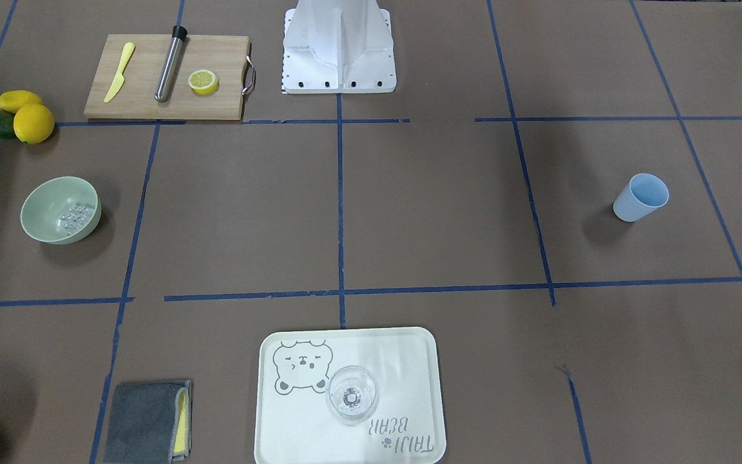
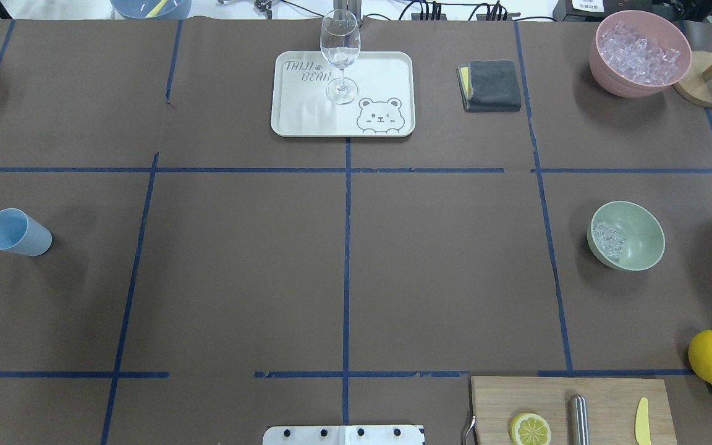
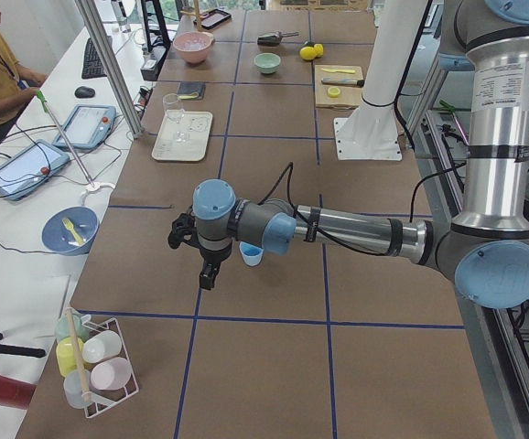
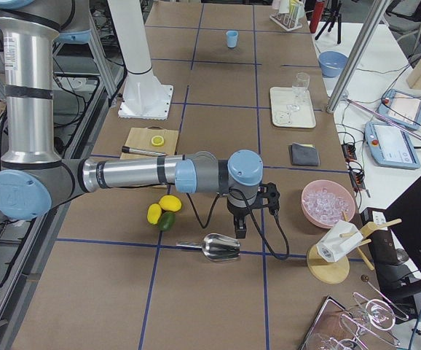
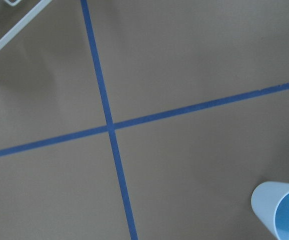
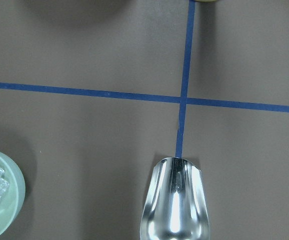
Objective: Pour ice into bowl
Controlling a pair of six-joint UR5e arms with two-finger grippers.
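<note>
Left claw [image 3: 205, 273] hangs pointing down near the light blue plastic cup [image 3: 251, 254], its forearm stretched level over the brown counter [image 2: 442, 278]; right claw [image 4: 239, 232] hangs likewise above a shiny metal scoop [image 4: 221, 248]. Whether either is spread or pressed together, I cannot tell. Small clear ice cubes [image 2: 607, 240] lie inside the round pale mint-green bowl [image 2: 643, 238].

Left hand [image 3: 206, 273] pointing down, right hand [image 4: 239, 227] likewise, both outstretched
</note>
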